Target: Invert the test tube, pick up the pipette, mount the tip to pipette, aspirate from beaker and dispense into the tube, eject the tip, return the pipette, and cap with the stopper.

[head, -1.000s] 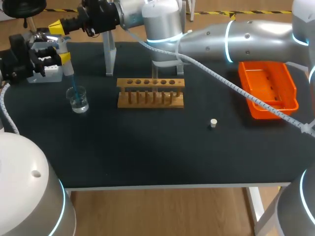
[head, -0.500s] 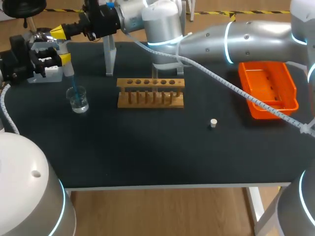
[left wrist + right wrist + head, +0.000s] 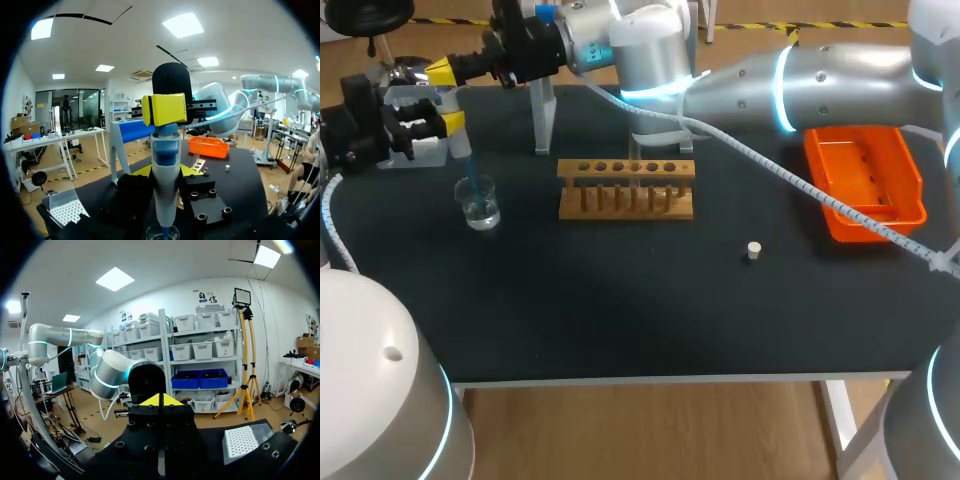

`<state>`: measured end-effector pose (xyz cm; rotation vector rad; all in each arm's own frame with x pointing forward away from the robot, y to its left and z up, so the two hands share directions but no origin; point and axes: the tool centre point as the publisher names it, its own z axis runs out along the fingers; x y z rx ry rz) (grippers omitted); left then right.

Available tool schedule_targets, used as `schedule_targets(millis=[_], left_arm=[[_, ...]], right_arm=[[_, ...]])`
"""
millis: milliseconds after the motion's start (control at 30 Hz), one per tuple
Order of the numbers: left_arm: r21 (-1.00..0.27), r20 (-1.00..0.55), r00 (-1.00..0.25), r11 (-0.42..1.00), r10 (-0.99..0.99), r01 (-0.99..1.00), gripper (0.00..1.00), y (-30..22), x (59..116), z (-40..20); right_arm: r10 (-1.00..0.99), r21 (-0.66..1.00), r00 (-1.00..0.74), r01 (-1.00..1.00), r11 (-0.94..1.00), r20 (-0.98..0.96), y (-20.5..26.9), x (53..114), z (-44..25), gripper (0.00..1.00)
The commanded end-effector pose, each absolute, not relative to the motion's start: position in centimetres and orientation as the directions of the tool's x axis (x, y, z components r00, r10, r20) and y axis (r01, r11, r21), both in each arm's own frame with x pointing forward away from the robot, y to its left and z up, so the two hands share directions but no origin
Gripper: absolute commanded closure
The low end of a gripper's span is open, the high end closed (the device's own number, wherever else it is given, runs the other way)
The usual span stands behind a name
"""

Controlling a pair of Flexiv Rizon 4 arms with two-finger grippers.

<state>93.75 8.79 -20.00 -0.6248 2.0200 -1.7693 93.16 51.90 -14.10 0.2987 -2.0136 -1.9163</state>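
My left gripper is shut on the white-and-blue pipette and holds it upright at the table's far left. In the left wrist view its yellow tips flank the pipette, with the gripper around the barrel. The blue tip dips into the glass beaker, seen under the pipette as a rim. My right gripper reaches across from the right, shut with nothing held, on top of the pipette's head; its closed tips show. The white stopper lies mid-table. A test tube stands in the wooden rack.
A wooden tube rack stands mid-table, right of the beaker. A grey pipette stand rises behind it. An orange tray sits at the right. A tip box lies beside my left gripper.
My right gripper's yellow tips have come down a little onto the pipette's top. The left gripper, pipette and beaker have kept still.
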Motion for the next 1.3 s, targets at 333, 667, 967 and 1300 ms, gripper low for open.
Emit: schedule_targets(millis=[333,667,967,1300], left_arm=[[-0.991,0.005,-0.828,0.107,-0.56,-0.078,1.0,8.9,93.9,-19.3],[-0.991,0.005,-0.828,0.107,-0.56,-0.078,1.0,8.9,93.9,-19.3],[-0.991,0.005,-0.828,0.107,-0.56,-0.078,1.0,8.9,93.9,-19.3],[-0.991,0.005,-0.828,0.107,-0.56,-0.078,1.0,8.9,93.9,-19.3]], right_arm=[[-0.39,0.999,-0.92,0.018,0.03,0.029,51.2,92.8,-10.5,0.71],[-0.366,0.999,-0.931,-0.021,0.035,-0.006,48.1,92.6,-8.5,0.0],[-0.308,0.992,-0.951,-0.053,0.118,-0.014,41.3,93.9,-8.5,0.0],[-0.262,0.974,-0.965,-0.055,0.219,0.005,31.9,94.4,-10.1,0.0]])
